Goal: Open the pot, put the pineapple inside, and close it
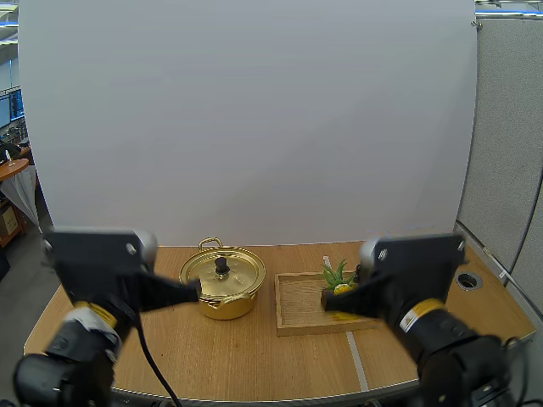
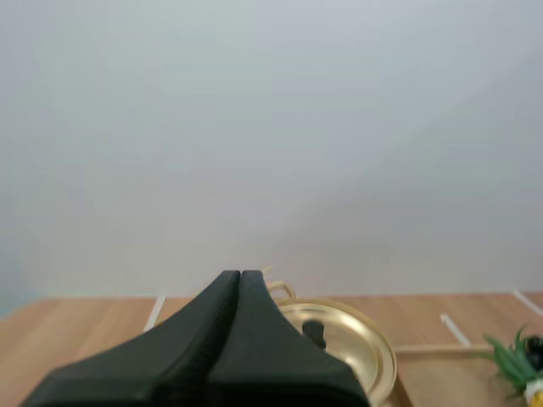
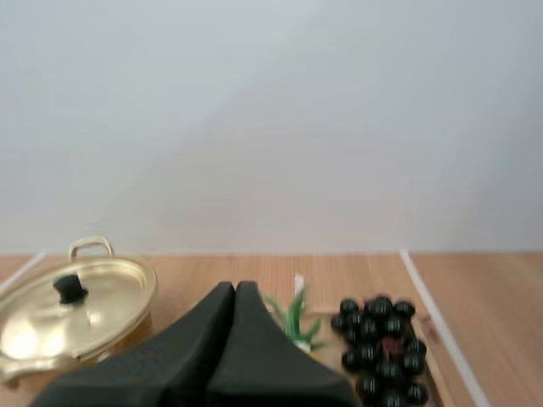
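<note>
- Pineapple (image 1: 340, 280): we count one, small, with green leaves on a yellow body. It lies on the one wooden tray (image 1: 299, 307), directly ahead of the tips of the right gripper (image 1: 326, 298). The tips do not touch it.
- We count one gold pot (image 1: 227, 305), with its one lid (image 1: 237, 275) sitting on it and one black knob (image 1: 221, 265) in the middle of the lid. It stands on the table (image 1: 254, 356) just beside the tray.
- We count one dark bunch of grapes (image 3: 379, 343), on the same tray, just beside the leaves, on the side away from the pot.
- We count two grippers, and the jaws of both are pressed together into one dark wedge, holding nothing.
- The tips of the left gripper (image 1: 195, 291) are in the air, short of the pot and well above it, with the knob ahead of them and lower down. From these jaws the fruit is far to the side, past the pot.
</note>
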Motion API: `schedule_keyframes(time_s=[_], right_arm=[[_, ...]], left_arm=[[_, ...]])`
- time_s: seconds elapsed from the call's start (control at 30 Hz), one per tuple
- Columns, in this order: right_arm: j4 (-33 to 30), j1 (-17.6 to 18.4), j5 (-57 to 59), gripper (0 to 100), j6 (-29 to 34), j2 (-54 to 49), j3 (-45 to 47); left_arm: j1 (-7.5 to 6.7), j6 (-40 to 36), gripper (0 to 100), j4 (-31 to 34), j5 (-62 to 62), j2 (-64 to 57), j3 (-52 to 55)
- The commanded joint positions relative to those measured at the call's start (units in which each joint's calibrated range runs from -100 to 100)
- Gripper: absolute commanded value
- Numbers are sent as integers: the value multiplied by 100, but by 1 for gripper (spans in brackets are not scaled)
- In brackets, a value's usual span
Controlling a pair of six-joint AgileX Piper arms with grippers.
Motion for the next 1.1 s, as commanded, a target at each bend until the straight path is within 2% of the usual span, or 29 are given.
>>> schedule_keyframes(time_s=[0.0, 0.2, 0.33, 0.47, 0.73, 1.07], right_arm=[[-35, 13, 57, 0, 3, -23, -619], [-35, 13, 1078, 0, 3, -23, -1761], [-63, 13, 2345, 0, 3, -23, -2361], [-37, 13, 3924, 0, 3, -23, -2804], [-153, 13, 5576, 0, -7, 78, -3187], [-153, 13, 5900, 0, -7, 1551, -3200]], left_arm=[[19, -44, 0, 72, -36, -18, -619], [19, -44, 0, 72, 709, -18, -1742], [19, 369, 0, 72, 2872, -18, -2600], [19, 486, 0, 24, 3847, -18, -2989], [19, 761, 0, 24, 3960, 165, -3010], [19, 806, 0, -95, 4082, 2132, -3010]])
